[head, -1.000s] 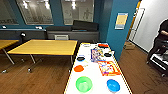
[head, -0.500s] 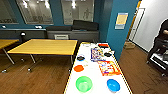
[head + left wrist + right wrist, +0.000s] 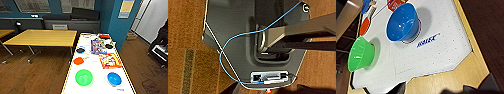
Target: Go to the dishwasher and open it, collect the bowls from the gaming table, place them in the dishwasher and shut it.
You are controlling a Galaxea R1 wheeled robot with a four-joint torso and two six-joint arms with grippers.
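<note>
1. Fingers: I can't tell their state on either arm.
2. I'm at the near end of the gaming table; green bowl and blue bowl sit closest on the worktop, orange paddle behind, black paddle farther.
3. Step, I judge: collecting bowls, none held.
4. Next calls for lowering the right arm to the blue bowl, near in its wrist view.
</note>
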